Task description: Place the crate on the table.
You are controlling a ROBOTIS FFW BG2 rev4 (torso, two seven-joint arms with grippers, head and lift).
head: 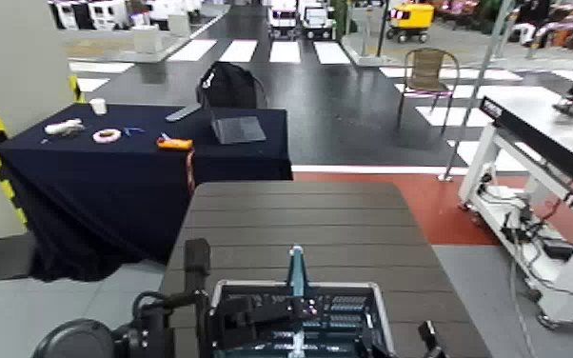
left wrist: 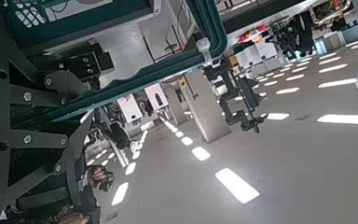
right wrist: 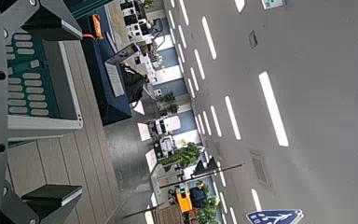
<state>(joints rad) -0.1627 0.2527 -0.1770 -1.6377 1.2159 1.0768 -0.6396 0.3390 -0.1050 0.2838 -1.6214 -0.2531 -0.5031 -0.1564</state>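
left gripper [head: 304, 308] had its fingers clamped on the crate's upright handle [head: 297, 268], crate [head: 382, 312] directly below them over the table's [head: 295, 224] near end; right gripper [right wrist: 78, 112], fingers apart, waited beside the rim, farther from the handle.

Black arm [head: 162, 328], rounded joint [head: 73, 339], dark cables [head: 148, 299], silver screws [left wrist: 28, 96].

Navy-draped table [head: 148, 157], white-framed workbench [head: 538, 162], wicker chair [head: 430, 78], white-striped dark floor [head: 290, 114], ceiling light strips [right wrist: 272, 108]
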